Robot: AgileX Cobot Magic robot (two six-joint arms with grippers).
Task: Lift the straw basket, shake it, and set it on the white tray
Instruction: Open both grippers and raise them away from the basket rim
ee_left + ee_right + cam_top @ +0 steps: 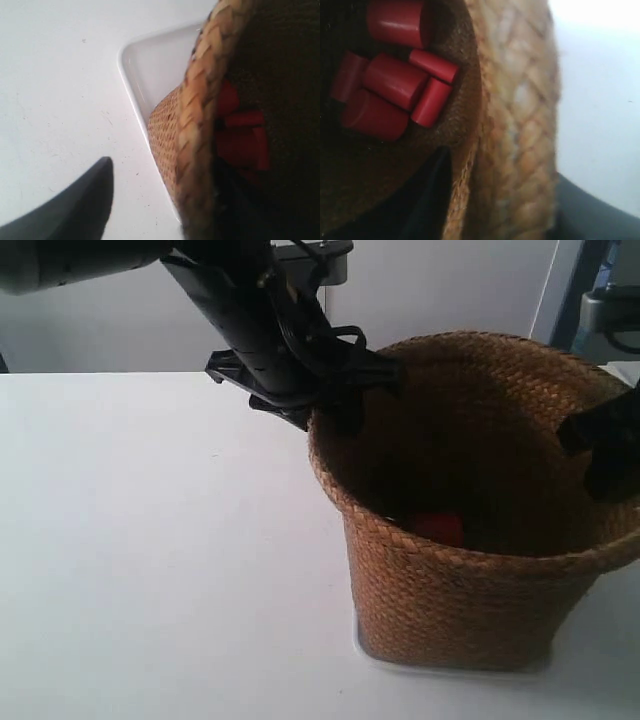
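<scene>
The straw basket [470, 580] stands upright on the white tray [366, 650], whose rim shows under its base. In the left wrist view a tray corner [150, 65] lies bare beside the basket's wall [165, 130]. My left gripper [167, 195] straddles the braided rim [200, 115] and is open: the outer finger [85, 205] stands well clear of it, the inner one is lost in the dark. It is the gripper [345, 390] of the arm at the exterior view's left. My right gripper [502, 170] is opening at the opposite rim [520, 100], one finger on each side.
Several red cylindrical pieces [395, 80] lie at the bottom of the basket, also seen as a red patch [438, 528]. The white table [150, 540] stretches out from the basket towards the exterior view's left. A grey stand [610, 310] rises at the back right.
</scene>
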